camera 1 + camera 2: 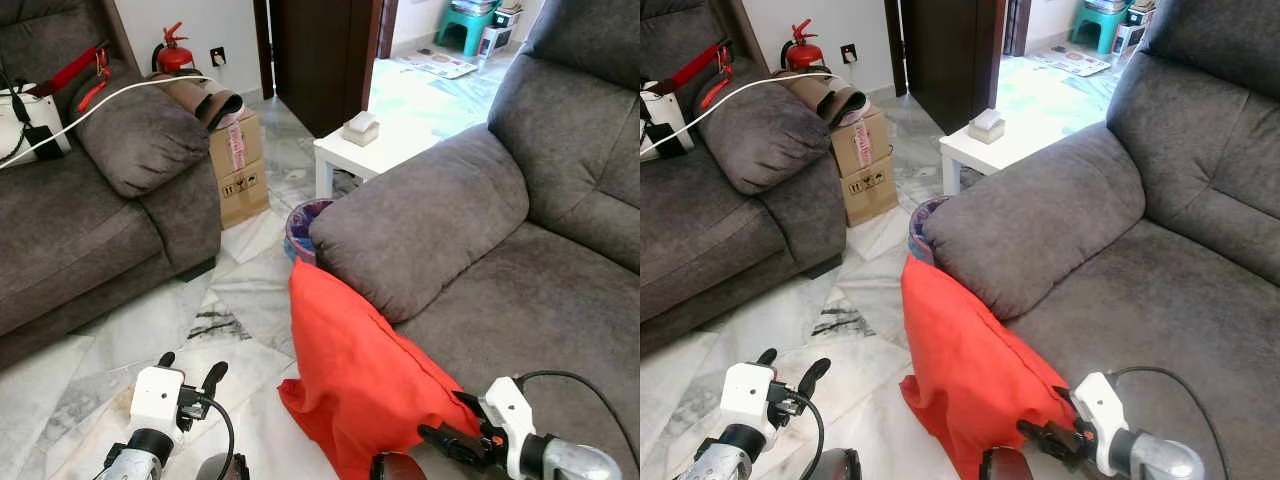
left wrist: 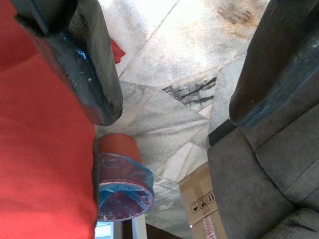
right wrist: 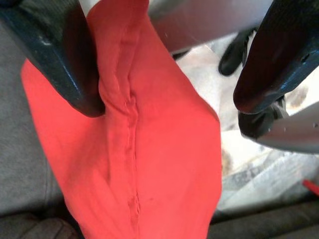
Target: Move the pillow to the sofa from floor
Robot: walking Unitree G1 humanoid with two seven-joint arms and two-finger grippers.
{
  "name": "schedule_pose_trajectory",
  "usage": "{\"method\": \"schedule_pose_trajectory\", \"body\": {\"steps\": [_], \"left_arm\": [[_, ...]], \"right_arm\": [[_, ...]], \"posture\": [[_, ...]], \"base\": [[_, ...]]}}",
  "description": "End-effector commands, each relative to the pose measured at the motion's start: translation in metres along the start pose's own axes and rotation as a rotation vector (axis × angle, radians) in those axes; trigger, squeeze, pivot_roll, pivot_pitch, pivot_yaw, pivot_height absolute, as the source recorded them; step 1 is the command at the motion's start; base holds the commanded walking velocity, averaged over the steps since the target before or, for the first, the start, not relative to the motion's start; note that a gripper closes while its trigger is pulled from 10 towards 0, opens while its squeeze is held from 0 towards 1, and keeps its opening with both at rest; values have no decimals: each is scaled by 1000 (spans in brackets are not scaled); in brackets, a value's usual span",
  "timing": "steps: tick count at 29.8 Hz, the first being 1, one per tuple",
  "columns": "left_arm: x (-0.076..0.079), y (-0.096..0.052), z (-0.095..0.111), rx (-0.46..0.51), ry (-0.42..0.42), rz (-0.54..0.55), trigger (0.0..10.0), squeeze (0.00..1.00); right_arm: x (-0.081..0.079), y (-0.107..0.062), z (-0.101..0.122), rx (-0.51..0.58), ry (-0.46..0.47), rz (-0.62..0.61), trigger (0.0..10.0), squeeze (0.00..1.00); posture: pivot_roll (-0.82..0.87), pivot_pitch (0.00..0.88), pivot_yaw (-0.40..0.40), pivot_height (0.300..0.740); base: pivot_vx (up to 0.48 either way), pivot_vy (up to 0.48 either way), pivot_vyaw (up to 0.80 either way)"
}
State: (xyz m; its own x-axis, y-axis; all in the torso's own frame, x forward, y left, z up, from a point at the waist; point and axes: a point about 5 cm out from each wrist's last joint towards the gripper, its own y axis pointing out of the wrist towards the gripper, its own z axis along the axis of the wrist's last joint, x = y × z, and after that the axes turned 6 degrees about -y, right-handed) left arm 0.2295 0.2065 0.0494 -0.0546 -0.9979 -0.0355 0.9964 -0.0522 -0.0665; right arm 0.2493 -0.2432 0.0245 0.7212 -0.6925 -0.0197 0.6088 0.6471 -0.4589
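1. Leaning against the front of the grey sofa, a red pillow stands with its bottom edge on the pale marble floor and its top corner just below the sofa's padded armrest.
2. Its long axis runs up and down, tilted so the top rests against the sofa front and the lower part bulges out toward the floor.
3. The right gripper is the nearer one. It sits right at the pillow's lower edge, on the sofa-seat side, fingers pointing at the fabric.
4. In the right wrist view the two black fingers are spread apart with the pillow's seam lying between them, one finger touching the cloth; nothing is clamped yet.
5. The left gripper hovers over the floor, well to the other side of the pillow, away from the sofa. Its fingers are also spread and hold nothing.
6. Judging from this, the right arm is best placed to pinch the seam and lift the pillow toward the sofa seat.
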Motion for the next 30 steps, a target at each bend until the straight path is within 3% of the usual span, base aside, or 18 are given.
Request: {"method": "schedule_pose_trajectory", "body": {"steps": [1, 4, 10, 13, 15, 22, 23, 26, 30], "left_arm": [[1, -3, -4, -24, -4, -5, 10000, 0], [2, -3, -5, -25, -5, -10, 10000, 0], [2, -4, -4, -24, -3, -6, 10000, 0], [0, -5, -4, -27, 2, -1, 10000, 0], [0, -5, -4, -27, 2, -1, 10000, 0], [-2, -5, -4, -32, 15, 3, 10000, 0], [-2, -5, -4, -31, 16, 3, 10000, 0], [-2, -5, -3, -29, 20, 0, 10000, 0], [-2, -5, -2, -28, 24, -3, 10000, 0]], "right_arm": [[0, 0, 0, 15, 9, -10, 10000, 0], [-7, 12, 3, 78, 50, -23, 10000, 0], [-11, 22, 2, 100, 75, -76, 10000, 0], [-18, 38, -1, 91, 98, -168, 10000, 0], [-18, 38, -1, 91, 98, -168, 10000, 0], [-19, 51, -8, 53, 173, -366, 10000, 0], [-18, 52, -8, 66, 217, -399, 0, 0], [-17, 53, -9, 122, 329, -465, 0, 0], [-15, 53, -10, 143, 383, -541, 0, 0]], "posture": [[24, 134, 17, 598], [28, 136, 12, 598], [38, 139, 9, 598], [47, 141, 10, 598], [47, 141, 10, 598], [61, 131, 14, 598], [63, 129, 16, 598], [63, 129, 20, 598], [64, 134, 21, 598]], "base": [[0, 0, 0], [0, 0, 0], [0, 0, 0], [0, 0, 0], [0, 0, 0], [0, 0, 0], [0, 0, 0], [0, 0, 0], [0, 0, 0]]}}
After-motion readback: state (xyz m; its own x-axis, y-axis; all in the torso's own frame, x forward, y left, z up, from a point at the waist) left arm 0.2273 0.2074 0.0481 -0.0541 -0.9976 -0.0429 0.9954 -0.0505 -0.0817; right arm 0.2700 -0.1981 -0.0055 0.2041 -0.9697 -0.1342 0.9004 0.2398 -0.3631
